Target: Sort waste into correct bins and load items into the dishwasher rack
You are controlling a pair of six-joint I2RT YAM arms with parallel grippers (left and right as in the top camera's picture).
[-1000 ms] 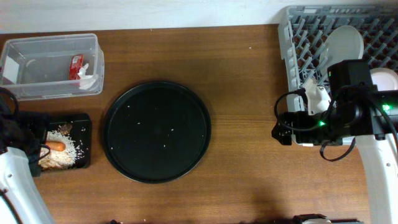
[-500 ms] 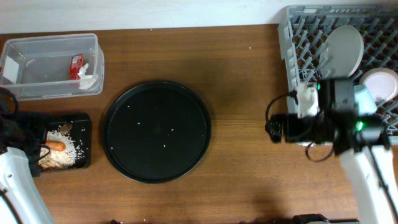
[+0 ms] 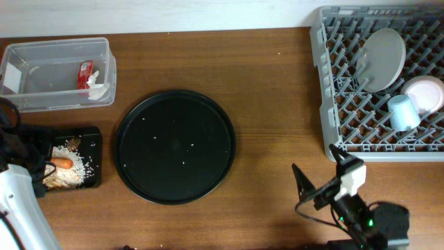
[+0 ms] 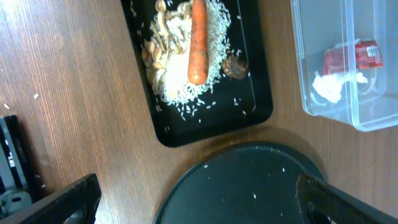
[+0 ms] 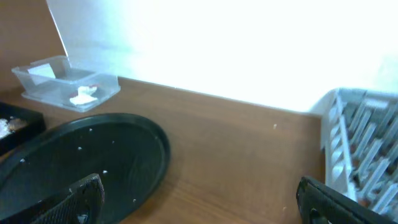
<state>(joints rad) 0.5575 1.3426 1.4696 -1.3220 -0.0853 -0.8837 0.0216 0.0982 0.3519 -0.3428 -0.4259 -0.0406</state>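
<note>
**Waste and Dishware: Recorded State**

The rice-like scraps (image 4: 180,84), the orange carrot piece (image 4: 198,43) and the small brown lump (image 4: 235,66) were contained in the shallow black tray (image 4: 249,106), at the top of the left wrist view. The red sachet wrapper (image 4: 352,56) and the crumpled white tissue (image 4: 333,86) were held in the clear tub (image 4: 367,121) at the upper right of that view.

In the overhead view, the white plate (image 3: 383,59) was leaned among the pegs of the grey dishwasher rack (image 3: 320,76) at the upper right. The small saucer (image 3: 424,94) and the light blue cup (image 3: 403,112) were seated near it, toward the right edge. The round black tray (image 3: 175,146) was located at centre and speckled with a few pale grains.

The left gripper (image 4: 193,205) was observed spread wide, with nothing between its fingers, above the left end of the shallow black tray. The right gripper (image 5: 199,205) was likewise spread wide and empty. It was positioned at the lower right of the overhead view, apart from the rack.
</note>
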